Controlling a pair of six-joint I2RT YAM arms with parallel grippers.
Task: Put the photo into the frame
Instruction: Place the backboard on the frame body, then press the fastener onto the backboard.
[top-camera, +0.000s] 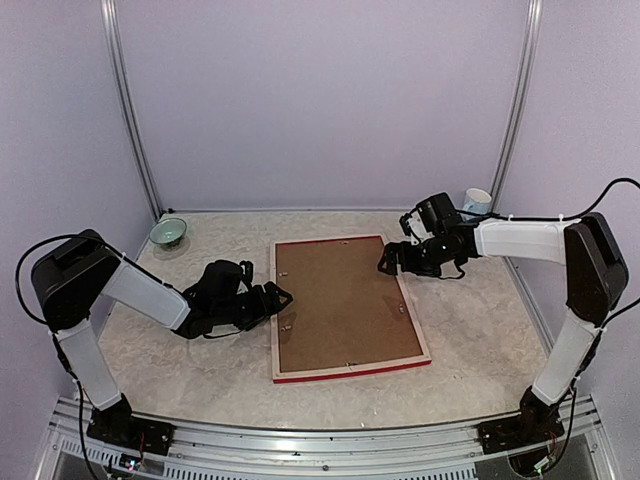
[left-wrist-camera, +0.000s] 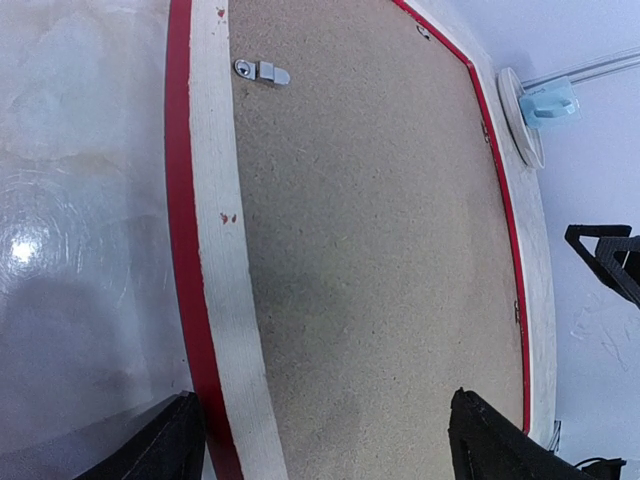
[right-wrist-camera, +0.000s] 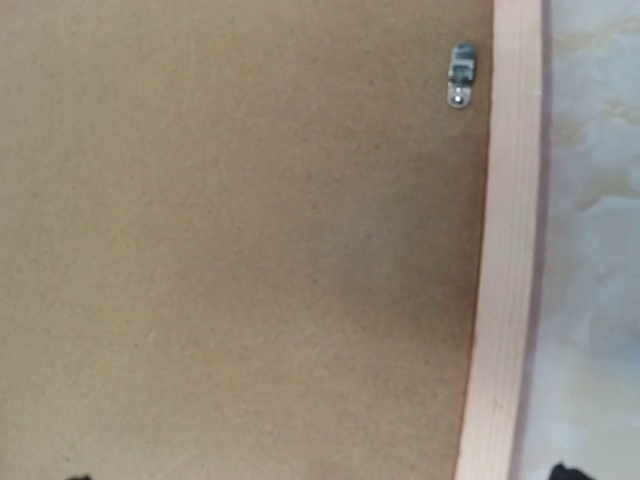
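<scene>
The frame (top-camera: 345, 372) lies face down in the middle of the table, its red edge and pale wood back showing. The plain brown backing board (top-camera: 340, 300) fills it. The photo is hidden. My left gripper (top-camera: 280, 297) is open at the frame's left edge; in the left wrist view (left-wrist-camera: 330, 445) its jaws straddle the pale wood rail (left-wrist-camera: 225, 250) and the board (left-wrist-camera: 370, 250). My right gripper (top-camera: 385, 265) is open over the frame's upper right part; in the right wrist view (right-wrist-camera: 320, 475) only its tips show, above the board (right-wrist-camera: 250, 250) and rail (right-wrist-camera: 510, 250).
A green bowl (top-camera: 168, 232) stands at the back left and a white-and-blue cup (top-camera: 477, 203) at the back right. Small metal turn clips (left-wrist-camera: 265, 71) (right-wrist-camera: 461, 75) sit along the frame's inner edge. Walls close in on three sides.
</scene>
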